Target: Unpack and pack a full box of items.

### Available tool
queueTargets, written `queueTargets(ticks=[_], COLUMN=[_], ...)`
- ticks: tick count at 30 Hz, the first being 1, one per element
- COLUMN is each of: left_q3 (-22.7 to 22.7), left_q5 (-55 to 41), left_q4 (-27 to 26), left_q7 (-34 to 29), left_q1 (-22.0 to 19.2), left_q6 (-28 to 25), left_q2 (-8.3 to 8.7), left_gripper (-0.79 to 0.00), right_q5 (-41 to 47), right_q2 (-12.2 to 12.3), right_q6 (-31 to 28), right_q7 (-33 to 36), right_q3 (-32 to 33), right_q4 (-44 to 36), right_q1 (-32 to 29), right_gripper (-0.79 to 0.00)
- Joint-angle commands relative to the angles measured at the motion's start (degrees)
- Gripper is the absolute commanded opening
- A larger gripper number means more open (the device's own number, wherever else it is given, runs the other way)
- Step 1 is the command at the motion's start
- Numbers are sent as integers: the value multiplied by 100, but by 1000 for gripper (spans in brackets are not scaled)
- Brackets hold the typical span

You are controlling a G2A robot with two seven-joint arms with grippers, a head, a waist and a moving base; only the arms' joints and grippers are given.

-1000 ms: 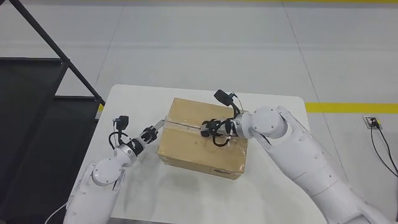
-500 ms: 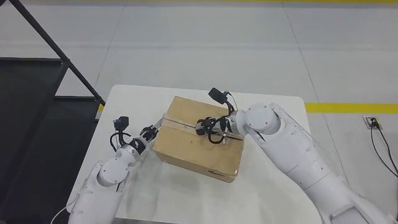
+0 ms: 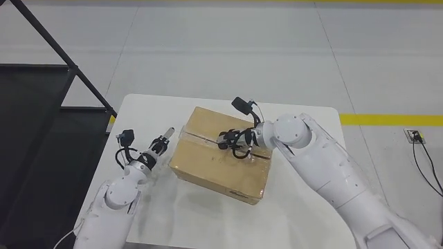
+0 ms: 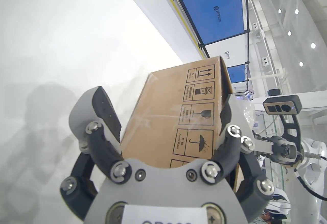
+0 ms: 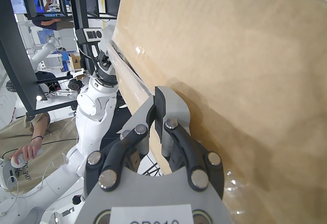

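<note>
A brown cardboard box (image 3: 218, 159) with a taped top seam lies in the middle of the white table (image 3: 304, 200). My right gripper (image 3: 232, 142) rests on the box top at the seam. In the right wrist view its fingers (image 5: 159, 105) are shut together against the flap edge of the box (image 5: 230, 69); I cannot tell whether they pinch the flap. My left gripper (image 3: 160, 143) is at the box's left end, just off it. Up close the left gripper (image 4: 166, 112) is open, and the printed end face of the box (image 4: 178, 97) stands between its fingers.
A black metal rack (image 3: 41, 111) stands off the table's left side. Bare table surface lies in front of the box and to its right. Behind the table the floor carries a yellow line (image 3: 387, 120).
The box and my right gripper on it have shifted slightly left. My left gripper has drawn back a little from the box's end.
</note>
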Motion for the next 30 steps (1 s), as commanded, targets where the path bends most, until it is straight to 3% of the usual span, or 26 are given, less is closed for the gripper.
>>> queueTargets(ticks=[1,15,30], left_q3=[48,430,682], left_q5=[243,707,988], left_q4=[64,53,-297], left_q7=[9,-806,-871], left_q1=[-42,-80,126], left_q6=[141,-278,-397], left_q2=[6,17,9], left_gripper=[0,0,0], right_q5=[-4,-38,-20], right_q2=[-8,-72,-229], right_q6=[-13,-144,-245], right_q7=[10,94,213], right_q3=[9,64,-93], right_q4=[25,147,131], right_q1=[7,44,82], right_gripper=[-785,-785,-785])
